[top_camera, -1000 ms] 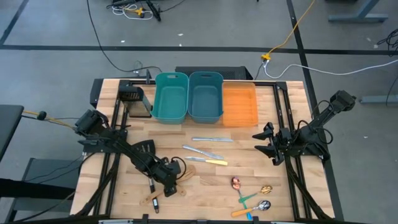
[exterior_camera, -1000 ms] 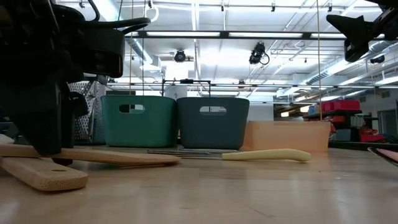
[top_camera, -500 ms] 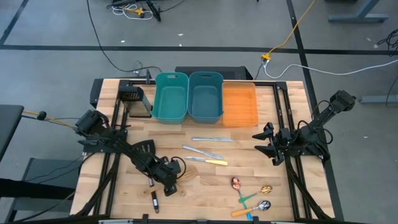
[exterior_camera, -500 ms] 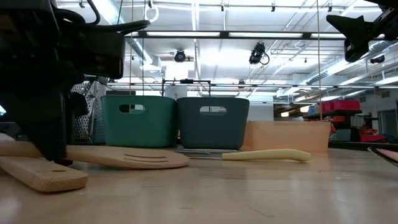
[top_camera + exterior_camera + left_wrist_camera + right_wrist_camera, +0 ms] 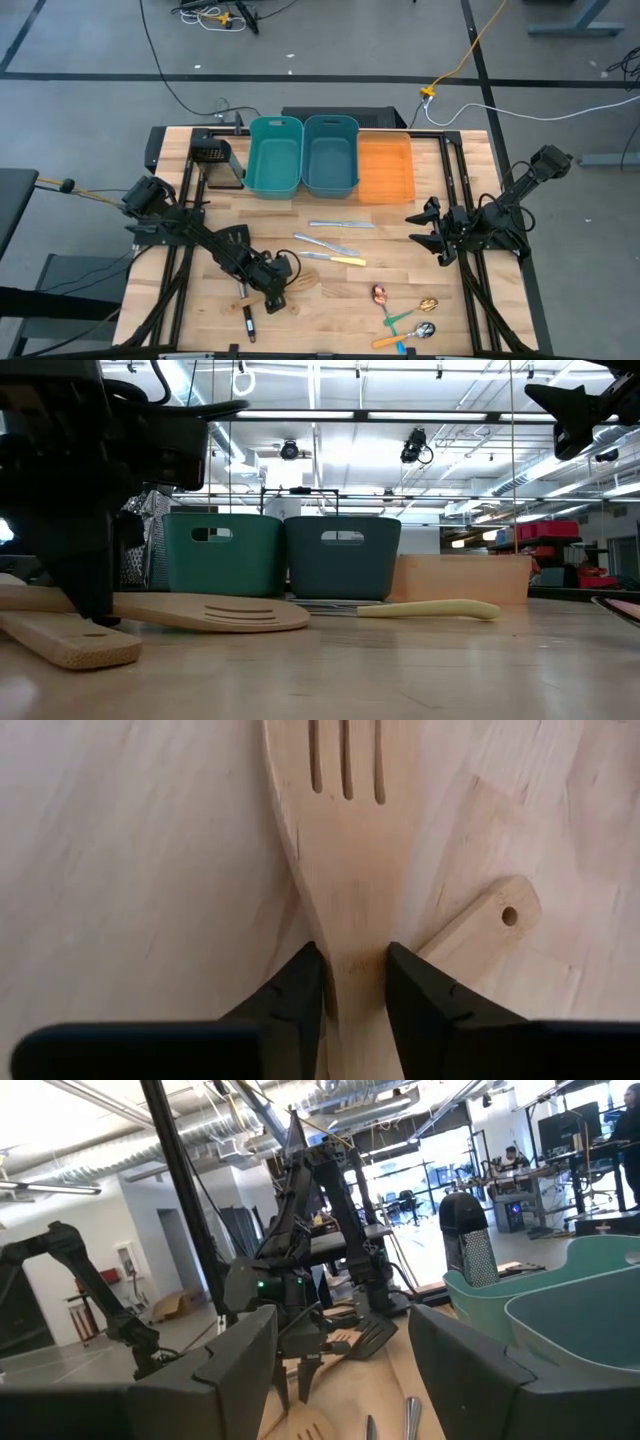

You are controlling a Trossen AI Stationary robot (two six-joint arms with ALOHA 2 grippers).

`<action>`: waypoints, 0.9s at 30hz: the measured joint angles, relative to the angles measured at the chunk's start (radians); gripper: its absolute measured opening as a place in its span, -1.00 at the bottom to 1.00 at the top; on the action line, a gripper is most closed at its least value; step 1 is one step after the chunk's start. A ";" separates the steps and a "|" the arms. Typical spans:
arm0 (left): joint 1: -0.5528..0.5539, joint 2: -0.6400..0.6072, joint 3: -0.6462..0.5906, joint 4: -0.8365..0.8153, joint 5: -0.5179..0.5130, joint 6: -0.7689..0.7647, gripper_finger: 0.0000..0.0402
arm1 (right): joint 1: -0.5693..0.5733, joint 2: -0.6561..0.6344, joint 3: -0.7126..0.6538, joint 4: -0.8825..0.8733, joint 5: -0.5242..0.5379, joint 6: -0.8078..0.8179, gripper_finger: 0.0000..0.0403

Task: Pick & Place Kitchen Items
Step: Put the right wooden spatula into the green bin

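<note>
A light wooden slotted spatula (image 5: 350,840) lies on the table near its front left, with my left gripper (image 5: 355,995) shut on it; the high view shows my left gripper (image 5: 272,292) there too. A second wooden spatula's handle (image 5: 485,920), with a hole, lies beside and partly under it. Silver knives (image 5: 340,225), one yellow-handled (image 5: 345,260), lie mid-table, and small spoons (image 5: 380,294) sit near the front. My right gripper (image 5: 420,232) hangs open above the table's right side. My left gripper pinches the slotted spatula's narrow neck (image 5: 355,955), just behind the slotted blade, between its two fingers (image 5: 300,990), one on each side edge. The fingers come steeply from above, slanting toward the table's right. The blade (image 5: 250,615) lies low on the table.
Two teal bins (image 5: 275,155) and an orange bin (image 5: 385,168) stand in a row at the far edge, with a black mesh box (image 5: 212,155) to their left. A black turner (image 5: 235,240) lies beside my left arm. Bare wood lies between the knives and the bins.
My left gripper has shut on the slotted spatula's neck while staying in place. The spatula has shifted a little toward the table's right, and its slotted face now shows in the low view.
</note>
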 joint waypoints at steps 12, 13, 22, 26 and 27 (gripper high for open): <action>0.001 0.006 0.255 -0.425 -0.131 0.121 -0.53 | 0.000 0.000 0.000 0.000 0.000 0.000 0.19; 0.001 0.006 0.273 -0.448 -0.138 0.127 -0.53 | 0.000 0.000 0.000 0.000 0.000 0.000 0.19; 0.008 -0.002 0.396 -0.550 -0.235 0.229 -0.53 | 0.000 0.000 0.000 0.000 -0.008 0.000 0.19; 0.030 -0.053 0.414 -0.623 -0.303 0.238 -0.53 | 0.000 0.000 0.000 0.000 -0.015 0.020 0.19; 0.037 -0.074 0.414 -0.640 -0.319 0.239 -0.53 | 0.000 0.000 0.000 0.000 -0.022 0.024 0.19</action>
